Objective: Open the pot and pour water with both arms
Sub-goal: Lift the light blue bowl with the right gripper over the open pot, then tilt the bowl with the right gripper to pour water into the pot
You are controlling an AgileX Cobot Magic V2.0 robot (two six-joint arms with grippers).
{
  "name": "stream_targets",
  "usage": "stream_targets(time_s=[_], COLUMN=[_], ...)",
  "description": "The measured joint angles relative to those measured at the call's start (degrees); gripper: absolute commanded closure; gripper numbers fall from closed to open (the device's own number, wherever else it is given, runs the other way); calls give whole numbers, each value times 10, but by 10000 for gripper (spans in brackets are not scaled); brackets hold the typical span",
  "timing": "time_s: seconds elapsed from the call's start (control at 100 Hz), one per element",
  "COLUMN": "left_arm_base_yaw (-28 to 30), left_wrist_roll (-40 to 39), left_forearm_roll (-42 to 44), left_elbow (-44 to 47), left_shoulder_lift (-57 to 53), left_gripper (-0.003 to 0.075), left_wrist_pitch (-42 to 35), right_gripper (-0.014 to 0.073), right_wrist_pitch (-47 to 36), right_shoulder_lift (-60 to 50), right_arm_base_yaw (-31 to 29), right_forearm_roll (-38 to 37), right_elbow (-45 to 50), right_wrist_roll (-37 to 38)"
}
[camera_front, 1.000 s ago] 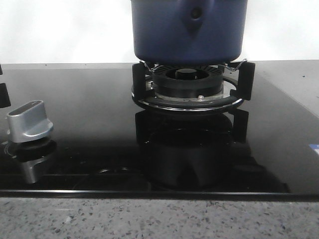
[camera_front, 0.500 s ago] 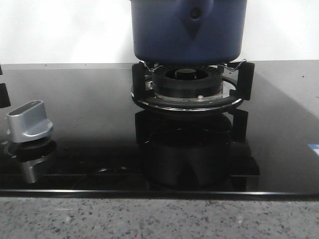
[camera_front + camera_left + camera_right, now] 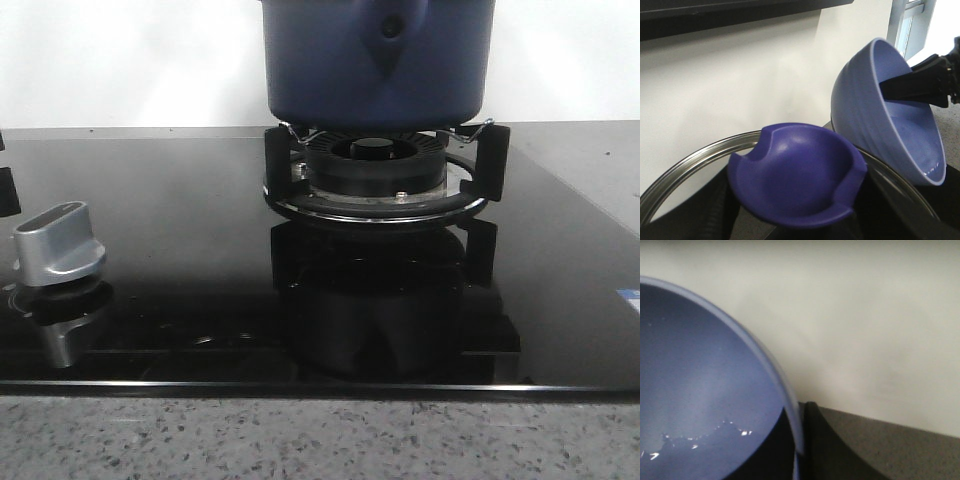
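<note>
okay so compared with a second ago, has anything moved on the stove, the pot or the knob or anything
Almost nothing. The pot sits on the burner ring as before, at most a hair further left. The silver knob and the black glass cooktop are unchanged. No end effector shows in the front view, so no grasp or release is visible.

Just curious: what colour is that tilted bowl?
Light periwinkle blue bowl, inside and out; the left wrist view shows it best.
</note>
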Motion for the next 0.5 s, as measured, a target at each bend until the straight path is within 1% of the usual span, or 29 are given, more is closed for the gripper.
stream_targets(time_s=[0.11, 0.19, 0.5], left_arm_base_yaw=[0, 0, 0], left_wrist_roll=[0, 0, 0], left_forearm_roll=[-1, -1, -2], left_elbow=[0, 0, 0], left_shoulder_lift=[0, 0, 0], left_gripper=[475, 475, 475], left_wrist_pitch=[0, 0, 0], right_gripper=[645, 645, 645], right_wrist_pitch=[-104, -163, -375], right_shoulder_lift=[-12, -15, -15], right_arm_base_yaw=[13, 17, 17], right_forearm_roll=[-33, -52, -64], right_elbow=[50, 84, 194], right_wrist_roll=[-3, -4, -4])
